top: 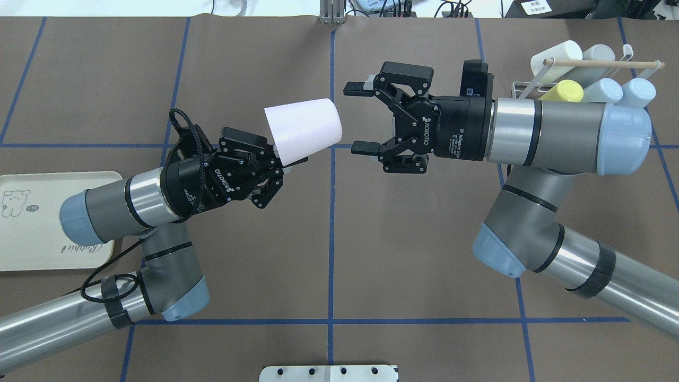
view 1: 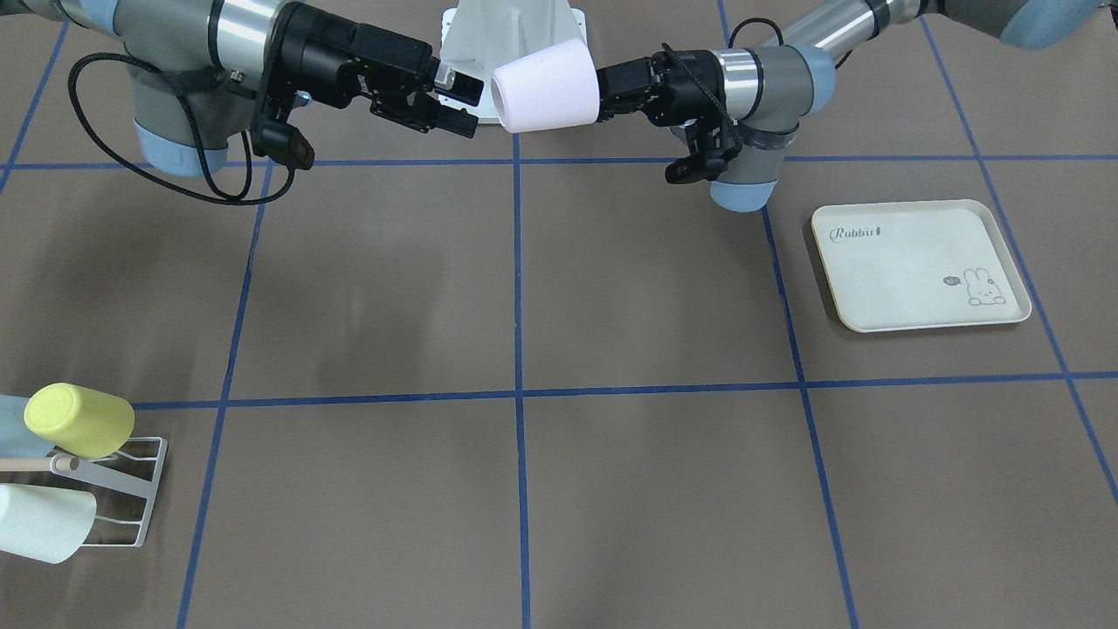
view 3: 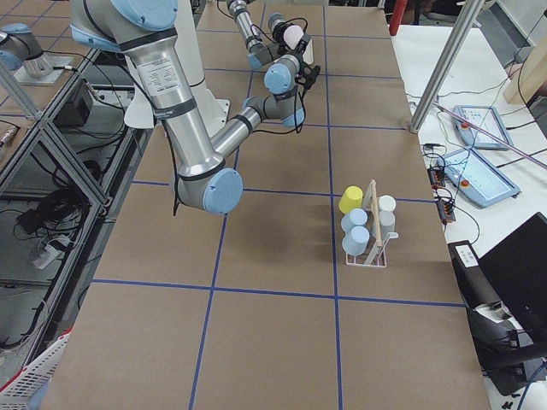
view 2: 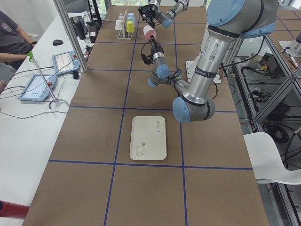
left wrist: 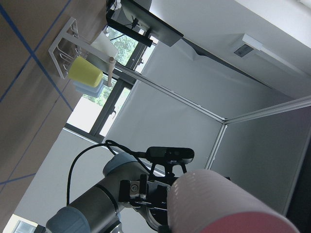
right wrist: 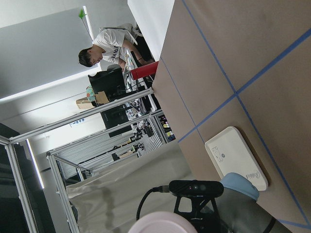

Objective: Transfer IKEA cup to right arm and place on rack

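You're midway through the handover, with nothing yet passed across. The cup (top: 303, 132) is up in the air, well apart from the rack (top: 522, 87), and the left end effector (top: 279, 163) is clamped on its rim, so the cup lies sideways with its closed base turned toward the rack. The right end effector (top: 358, 118) sits between the cup and the rack with its jaws spread wide. Its fingertips are just short of the base and, as far as the overhead view shows, not touching it. What's left, by my reading, is the whole second half: close the right end effector on the cup, let go with the left, carry the cup toward the rack and seat it on a prong. The cup is a pale, smooth-walled tapered shape, likely matte plastic, and it narrows toward the base — so a grip on that end has a slope to slip along. The rack is thin white wire with a light wooden dowel (top: 604, 63) through it. It already carries a yellow cup (top: 562, 91) and several pale ones, so free prongs look few. The surface (top: 238, 265) is flat brown sheet taped into blue squares, and a cream rounded tray (top: 32, 223) lies far from the rack.
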Motion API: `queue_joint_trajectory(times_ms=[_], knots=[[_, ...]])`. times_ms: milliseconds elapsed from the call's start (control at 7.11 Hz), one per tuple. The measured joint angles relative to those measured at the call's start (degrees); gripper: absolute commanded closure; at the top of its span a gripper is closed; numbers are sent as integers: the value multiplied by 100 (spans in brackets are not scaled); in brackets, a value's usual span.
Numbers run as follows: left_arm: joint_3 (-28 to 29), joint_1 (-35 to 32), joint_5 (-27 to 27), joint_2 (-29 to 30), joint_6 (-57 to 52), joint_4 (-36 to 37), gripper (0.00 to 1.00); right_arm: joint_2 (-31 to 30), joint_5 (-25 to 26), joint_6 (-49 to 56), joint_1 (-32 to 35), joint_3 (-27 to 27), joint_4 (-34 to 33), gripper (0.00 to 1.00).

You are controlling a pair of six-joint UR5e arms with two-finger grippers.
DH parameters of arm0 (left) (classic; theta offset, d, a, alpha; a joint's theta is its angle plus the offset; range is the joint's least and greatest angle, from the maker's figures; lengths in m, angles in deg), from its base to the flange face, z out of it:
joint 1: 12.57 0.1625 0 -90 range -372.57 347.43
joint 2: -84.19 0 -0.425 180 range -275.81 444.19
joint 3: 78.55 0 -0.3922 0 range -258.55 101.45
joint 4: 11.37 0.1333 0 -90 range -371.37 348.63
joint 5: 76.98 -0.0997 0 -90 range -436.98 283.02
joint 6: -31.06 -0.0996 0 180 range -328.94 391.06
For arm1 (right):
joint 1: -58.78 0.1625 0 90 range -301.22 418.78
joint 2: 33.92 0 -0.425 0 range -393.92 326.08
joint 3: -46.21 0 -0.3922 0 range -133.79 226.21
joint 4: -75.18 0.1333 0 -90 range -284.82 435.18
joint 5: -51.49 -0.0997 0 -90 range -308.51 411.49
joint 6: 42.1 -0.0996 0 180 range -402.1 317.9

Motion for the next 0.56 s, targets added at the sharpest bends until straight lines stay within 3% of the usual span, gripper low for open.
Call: queue_joint_trajectory(times_ms=[562], knots=[[166, 39, 7, 88, -6, 18, 100, 14, 13, 79, -171, 16, 6, 2]])
